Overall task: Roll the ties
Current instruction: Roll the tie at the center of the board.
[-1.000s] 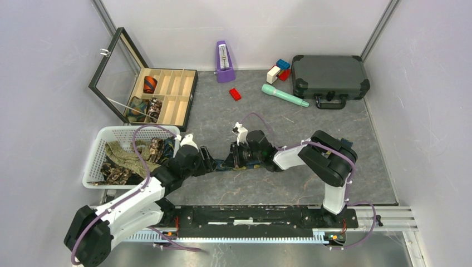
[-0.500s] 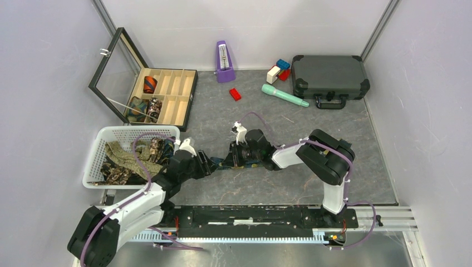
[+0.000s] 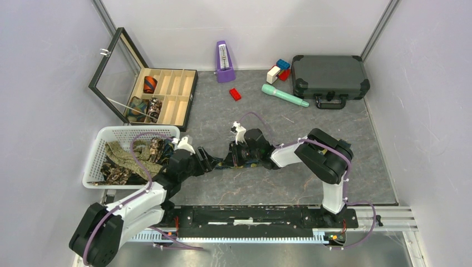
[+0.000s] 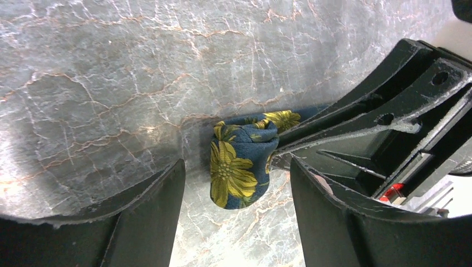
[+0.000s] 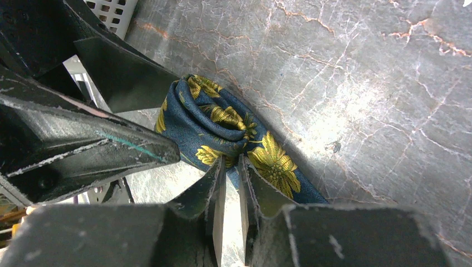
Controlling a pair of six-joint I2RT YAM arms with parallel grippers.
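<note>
The left gripper (image 4: 235, 163) stood wide open, its black fingers flanking the soft navy tie (image 5: 217, 119), yellow-flowered and rolled into a plump coil on the veined grey marble-look table (image 4: 111, 67), near centre. The right gripper (image 5: 229, 164) was pinched on its flat tail.

The navy tie (image 4: 240, 167) carries a yellow flower print; one end is wound into a short, loose coil lying on its side on the grey marbled table (image 4: 111, 83); the unrolled remainder runs flat away from the coil. The loose ties (image 3: 123, 157), in olive and brown prints, lie heaped in the white basket (image 3: 111, 131); three rolled coils (image 3: 150, 84) sit in separate compartments at the left end of the wooden box (image 3: 179, 83).
</note>
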